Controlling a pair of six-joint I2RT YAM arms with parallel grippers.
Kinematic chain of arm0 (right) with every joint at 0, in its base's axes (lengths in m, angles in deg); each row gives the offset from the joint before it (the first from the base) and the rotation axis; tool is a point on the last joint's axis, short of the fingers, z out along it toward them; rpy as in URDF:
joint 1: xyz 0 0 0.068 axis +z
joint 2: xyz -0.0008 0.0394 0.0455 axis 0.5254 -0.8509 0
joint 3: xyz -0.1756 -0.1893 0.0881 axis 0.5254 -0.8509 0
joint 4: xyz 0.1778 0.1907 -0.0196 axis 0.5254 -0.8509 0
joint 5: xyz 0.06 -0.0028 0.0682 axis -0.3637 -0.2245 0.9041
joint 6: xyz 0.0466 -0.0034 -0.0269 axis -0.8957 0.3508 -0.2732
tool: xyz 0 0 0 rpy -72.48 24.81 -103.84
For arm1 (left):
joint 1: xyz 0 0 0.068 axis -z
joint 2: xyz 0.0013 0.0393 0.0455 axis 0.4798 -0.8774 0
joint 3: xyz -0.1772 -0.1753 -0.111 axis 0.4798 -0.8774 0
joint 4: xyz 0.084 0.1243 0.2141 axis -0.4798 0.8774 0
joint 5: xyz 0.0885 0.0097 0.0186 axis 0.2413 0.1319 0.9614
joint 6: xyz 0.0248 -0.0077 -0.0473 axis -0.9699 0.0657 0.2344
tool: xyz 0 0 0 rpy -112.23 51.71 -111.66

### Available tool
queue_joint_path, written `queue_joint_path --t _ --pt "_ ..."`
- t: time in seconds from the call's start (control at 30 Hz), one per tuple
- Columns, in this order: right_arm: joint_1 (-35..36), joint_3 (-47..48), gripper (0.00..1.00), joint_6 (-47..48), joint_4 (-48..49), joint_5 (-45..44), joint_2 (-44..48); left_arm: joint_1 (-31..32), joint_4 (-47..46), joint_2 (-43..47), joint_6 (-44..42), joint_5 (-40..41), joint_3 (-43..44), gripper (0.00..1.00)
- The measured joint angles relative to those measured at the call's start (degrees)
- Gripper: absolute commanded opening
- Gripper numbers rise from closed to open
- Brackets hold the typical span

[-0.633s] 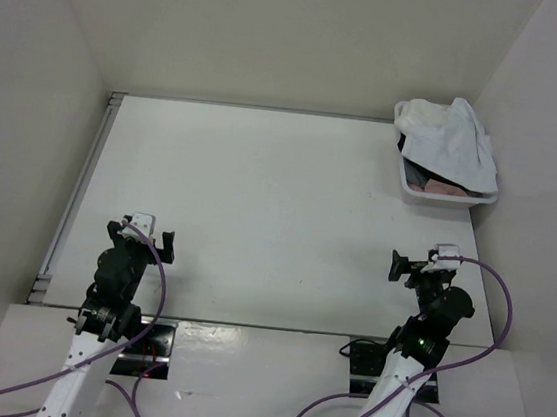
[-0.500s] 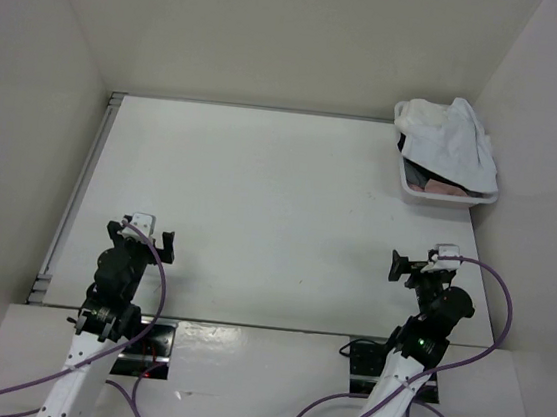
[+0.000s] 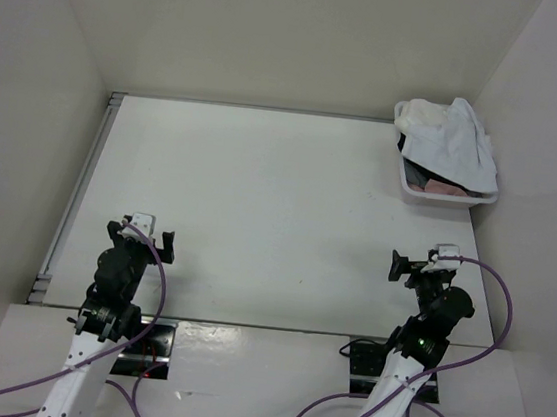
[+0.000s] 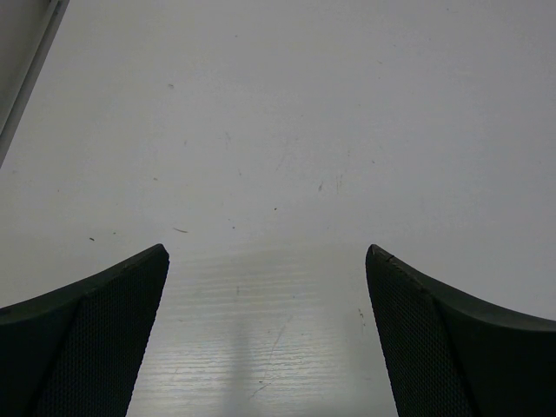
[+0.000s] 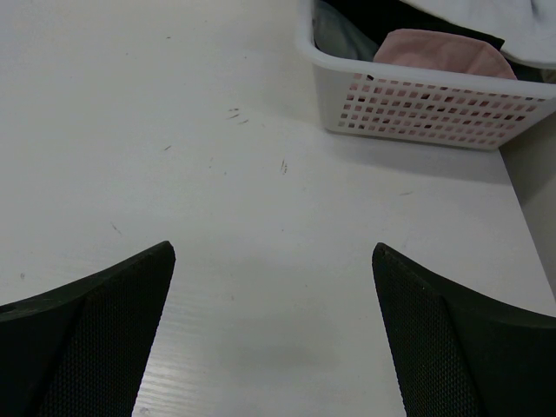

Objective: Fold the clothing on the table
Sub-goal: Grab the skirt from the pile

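Several pieces of clothing point(image 3: 446, 152) lay heaped in a white perforated basket point(image 5: 417, 111) at the far right corner of the table point(image 3: 260, 196). None of it lay spread on the tabletop itself.

Uppermost was a crumpled white garment point(image 3: 458, 138), draped over the basket's far and right rims and hanging past them. Under it, a soft pink piece point(image 5: 439, 54) sat against the near wall, its colour showing through the small square holes. A dark piece point(image 5: 391, 16) lay behind and beside the pink one. What kind of garment each one was could not be told.

The table was matte white and rectangular, marked with faint scuffs and specks, and a thin grey rail point(image 3: 77, 196) ran along its left edge.

2 arms sat at the near edge, well apart from each other. The left gripper point(image 4: 268, 256) hung over bare tabletop near the rail side, its jaws spread wide with nothing between them. The right gripper point(image 5: 274, 254) was also spread wide and held nothing. It pointed toward the basket but was well apart from it. A purple cable point(image 3: 502, 304) looped behind each arm.
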Motion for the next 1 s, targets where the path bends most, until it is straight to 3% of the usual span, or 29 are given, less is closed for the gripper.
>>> queue_joint_path --t 0.43,0.8,1.0 --pt "0.00 1.40 0.98 -3.74 0.26 -2.25 -0.02 0.00 0.00 0.00 0.00 0.00 0.00 1.00" --pt "0.00 24.96 0.98 -12.72 2.36 -7.50 -0.04 0.00 0.00 0.00 0.00 -0.02 0.00 1.00" --pt "-0.35 31.45 0.98 -14.99 2.47 -12.02 -0.02 0.00 0.00 0.00 0.00 0.00 0.00 1.00"
